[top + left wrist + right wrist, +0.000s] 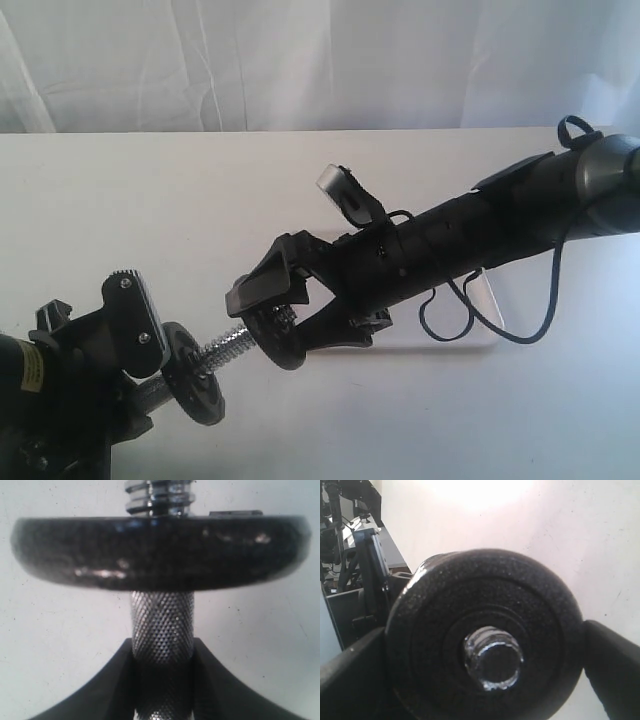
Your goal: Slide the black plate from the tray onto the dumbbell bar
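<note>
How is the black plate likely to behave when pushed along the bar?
Probably heavy for its size: the black plate looks thick, solid metal. It may snag on coarse threads of the bar rather than glide. Its pebbled face likely resists slipping in the right hand.

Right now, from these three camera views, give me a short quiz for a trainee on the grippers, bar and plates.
1. What does the right gripper hold? A) a cup B) a black plate C) nothing
2. True or false: the bar in the left gripper already carries another plate.
3. Fill in: the bar's threaded tip pokes through the held plate's centre ____.
Key: 1 B; 2 true; 3 hole.
</note>
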`<state>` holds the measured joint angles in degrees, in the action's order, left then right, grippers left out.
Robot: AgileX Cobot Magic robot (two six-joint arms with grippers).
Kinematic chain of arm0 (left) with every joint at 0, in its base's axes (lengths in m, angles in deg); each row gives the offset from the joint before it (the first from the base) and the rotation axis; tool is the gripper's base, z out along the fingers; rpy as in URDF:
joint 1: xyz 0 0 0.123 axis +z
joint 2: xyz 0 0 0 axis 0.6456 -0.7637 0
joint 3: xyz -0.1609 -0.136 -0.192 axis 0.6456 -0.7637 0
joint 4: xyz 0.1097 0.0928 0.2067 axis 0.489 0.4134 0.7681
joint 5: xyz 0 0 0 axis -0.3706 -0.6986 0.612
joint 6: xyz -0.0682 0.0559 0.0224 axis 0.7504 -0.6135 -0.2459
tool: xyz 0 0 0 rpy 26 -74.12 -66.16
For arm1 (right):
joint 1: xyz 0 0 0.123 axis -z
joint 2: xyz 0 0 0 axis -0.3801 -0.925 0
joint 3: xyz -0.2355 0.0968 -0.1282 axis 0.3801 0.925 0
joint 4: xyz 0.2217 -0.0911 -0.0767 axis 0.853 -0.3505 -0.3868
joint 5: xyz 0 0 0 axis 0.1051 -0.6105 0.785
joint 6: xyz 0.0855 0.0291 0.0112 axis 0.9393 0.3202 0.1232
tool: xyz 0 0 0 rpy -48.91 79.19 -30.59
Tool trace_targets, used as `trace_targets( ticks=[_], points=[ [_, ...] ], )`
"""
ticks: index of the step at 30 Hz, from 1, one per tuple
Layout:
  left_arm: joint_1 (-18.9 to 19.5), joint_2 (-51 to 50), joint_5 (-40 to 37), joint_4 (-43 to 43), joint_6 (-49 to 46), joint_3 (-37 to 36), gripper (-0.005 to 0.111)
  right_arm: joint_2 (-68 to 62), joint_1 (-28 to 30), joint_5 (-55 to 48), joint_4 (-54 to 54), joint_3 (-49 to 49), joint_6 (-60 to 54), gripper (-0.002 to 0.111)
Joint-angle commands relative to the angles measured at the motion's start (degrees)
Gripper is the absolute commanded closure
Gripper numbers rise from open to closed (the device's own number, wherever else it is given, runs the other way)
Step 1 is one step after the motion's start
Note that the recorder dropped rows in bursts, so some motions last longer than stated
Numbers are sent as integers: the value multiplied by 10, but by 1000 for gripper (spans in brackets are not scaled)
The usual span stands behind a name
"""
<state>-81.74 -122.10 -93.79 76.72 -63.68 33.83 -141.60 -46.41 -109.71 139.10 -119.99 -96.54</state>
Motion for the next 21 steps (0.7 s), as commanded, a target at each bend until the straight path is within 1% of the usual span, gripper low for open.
trace_targets(
  ticks=[1, 19, 21],
  points=[
    [-9, 6, 295, -21, -2, 16, 107, 15, -21, -104, 88, -8, -28, 108],
    [-9, 6, 298, -21, -2, 16, 107, 15, -21, -104, 107, -8, -28, 108],
    [-9, 6, 298, -21, -2, 16, 107, 15, -21, -104, 107, -8, -28, 107]
  ],
)
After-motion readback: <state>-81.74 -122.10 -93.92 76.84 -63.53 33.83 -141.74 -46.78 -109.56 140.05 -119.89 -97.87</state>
